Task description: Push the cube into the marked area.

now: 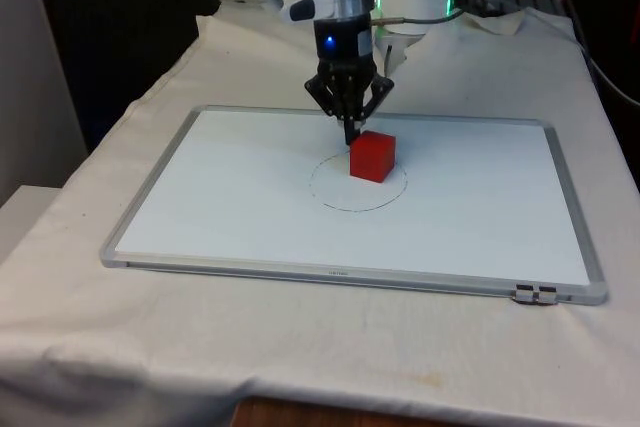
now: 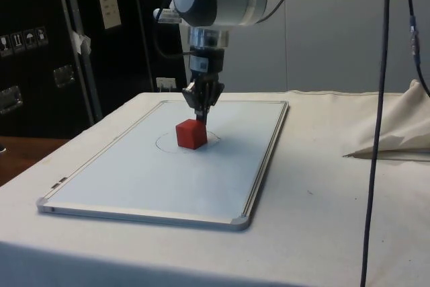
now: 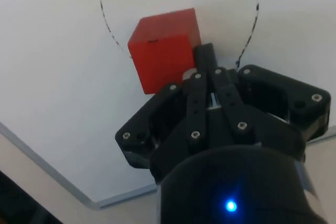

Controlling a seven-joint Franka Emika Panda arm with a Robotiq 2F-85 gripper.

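A: Step?
B: Pushing, nearly done. Gripper [image 1: 352, 135] at frame centre in front view, fingers pinched together, nothing held, tips above board level against far face of cube [image 1: 372, 156].
A: Cube where?
B: Centre of front view, on whiteboard [image 1: 230, 217], inside circle [image 1: 335, 204], sitting toward its far rim. In side view cube [image 2: 191, 134] left of centre, within circle [image 2: 163, 144], gripper [image 2: 201, 111] touching just behind it.
A: Fully inside?
B: Looks so in wrist view: cube [image 3: 165, 48] within the drawn line [image 3: 105, 19], one corner close to it.
A: Next?
B: Probably short nudge toward circle middle, or lift straight up. Slow, keep contact centred, else cube turns.
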